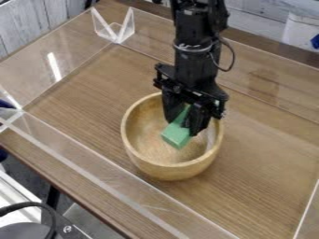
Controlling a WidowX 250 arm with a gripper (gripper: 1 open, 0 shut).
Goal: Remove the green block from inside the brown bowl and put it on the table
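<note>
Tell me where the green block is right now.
In the camera view the green block hangs tilted in the gripper, over the inside of the brown bowl, toward its right side, near the middle of the table.

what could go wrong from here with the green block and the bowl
1. The gripper holds the green block only by its upper end, with the block hanging tilted; it may slip and drop back in.
2. The block's lower end still hangs inside the brown bowl; moving sideways now could catch the far rim and drag the bowl.
3. The table has clear acrylic walls; a wide swing could hit one.
</note>
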